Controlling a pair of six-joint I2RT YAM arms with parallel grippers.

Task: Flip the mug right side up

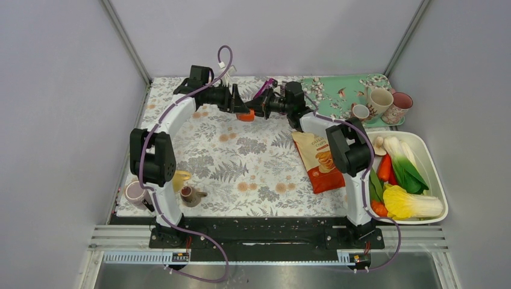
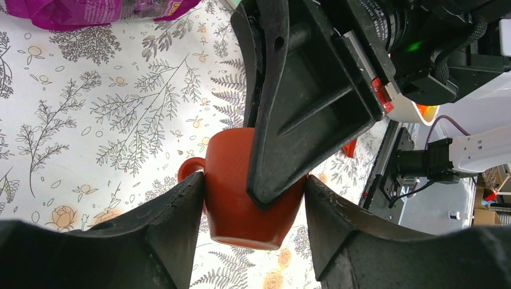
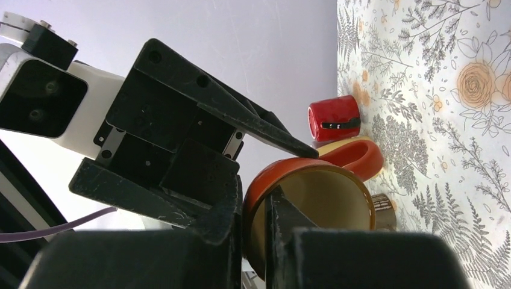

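Observation:
An orange-red mug (image 1: 246,115) with a cream inside hangs on its side above the floral table, between the two arms at the far middle. My left gripper (image 1: 238,107) is shut on its body: in the left wrist view both fingers press the sides of the mug (image 2: 232,186), whose base faces the bottom of the picture and whose handle points left. My right gripper (image 1: 253,111) is shut on its wall. In the right wrist view one finger sits inside the mouth of the mug (image 3: 325,195) and the other outside the rim, with the right gripper (image 3: 254,208) nipping that wall.
An orange snack bag (image 1: 319,159) lies right of centre. At the back right a green tray (image 1: 337,90) holds several cups. A white bin (image 1: 431,159) of vegetables stands at the right. A purple bag (image 2: 90,9) lies at the back. A small teapot (image 1: 191,194) and a cup (image 1: 135,192) stand near the left base.

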